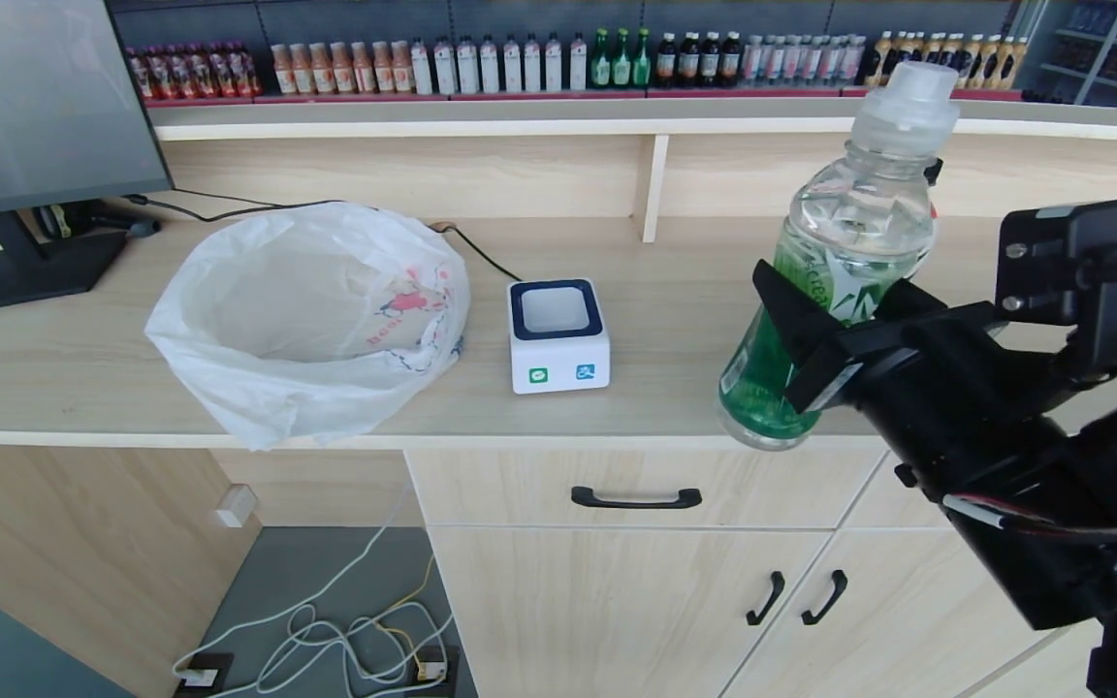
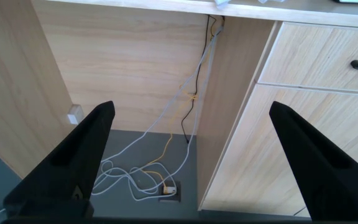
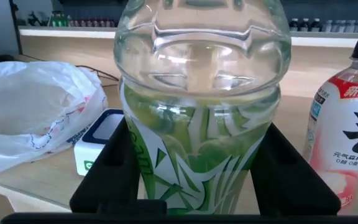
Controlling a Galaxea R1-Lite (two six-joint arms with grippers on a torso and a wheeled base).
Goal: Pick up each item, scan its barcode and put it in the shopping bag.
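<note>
Right pincer (image 1: pixel 806 334) clamps bottle (image 1: pixel 859 223); scanner (image 1: pixel 558 334) between it and shopping bag (image 1: pixel 326 388).

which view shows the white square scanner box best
Head view: the whole white square scanner box with its dark blue rim sits unobstructed on the wooden counter. The right wrist view catches one corner, partly behind the clear green-labelled bottle. The left wrist view faces the cupboard below.
</note>
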